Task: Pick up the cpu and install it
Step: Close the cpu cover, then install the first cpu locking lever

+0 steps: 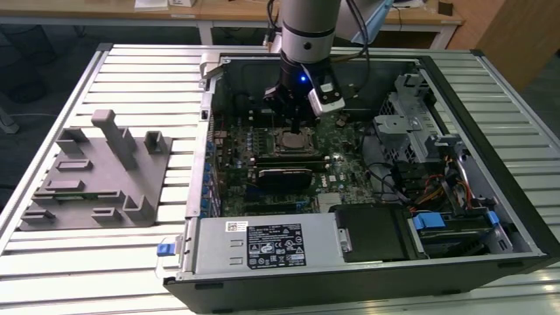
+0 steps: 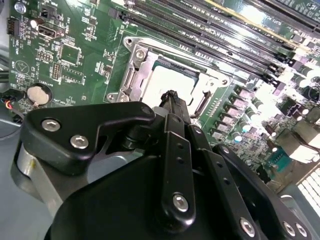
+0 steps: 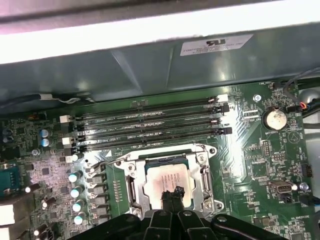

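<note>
Slatted bench [image 1: 79, 262], open case [image 1: 516, 216] on it, gripper [image 3: 172, 193] low over the board [image 3: 280, 165] with tips pinched together on nothing, cpu [image 3: 156, 180] lying flat in the socket [image 3: 131, 192] right beneath those tips. Risky from here, by the look of it: pressing off-centre or dragging sideways could tilt the cpu, scrape its top or bend contacts underneath. Counting up: one cpu, one socket, four memory slots [image 3: 150, 125] just beyond the tips, one coin cell [image 3: 274, 118] off to one side, one grey tray [image 1: 96, 177] well away, outside the case.
</note>
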Available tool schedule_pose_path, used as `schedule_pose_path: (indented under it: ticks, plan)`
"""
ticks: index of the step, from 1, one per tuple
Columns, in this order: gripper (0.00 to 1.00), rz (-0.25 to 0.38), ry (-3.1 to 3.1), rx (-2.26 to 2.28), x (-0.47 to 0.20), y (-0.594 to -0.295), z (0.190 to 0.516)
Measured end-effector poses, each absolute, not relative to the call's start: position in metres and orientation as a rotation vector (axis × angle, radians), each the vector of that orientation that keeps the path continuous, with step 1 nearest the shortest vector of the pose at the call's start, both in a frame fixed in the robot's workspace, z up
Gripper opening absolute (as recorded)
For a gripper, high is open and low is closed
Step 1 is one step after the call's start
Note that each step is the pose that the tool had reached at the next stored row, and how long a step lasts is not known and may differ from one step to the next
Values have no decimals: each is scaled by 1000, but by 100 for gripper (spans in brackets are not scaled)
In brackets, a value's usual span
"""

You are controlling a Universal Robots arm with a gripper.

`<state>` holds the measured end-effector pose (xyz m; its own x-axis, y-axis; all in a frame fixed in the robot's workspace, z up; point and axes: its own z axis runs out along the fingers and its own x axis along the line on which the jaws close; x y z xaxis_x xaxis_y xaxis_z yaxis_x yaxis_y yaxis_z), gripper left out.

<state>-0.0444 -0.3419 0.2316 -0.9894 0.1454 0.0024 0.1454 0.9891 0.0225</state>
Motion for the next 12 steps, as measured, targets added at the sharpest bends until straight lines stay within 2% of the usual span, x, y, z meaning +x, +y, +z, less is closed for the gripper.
schedule_pose_path:
  ticks: [12]
  plan:
    - [11,-47,-3132,-229,-44,-342,232]
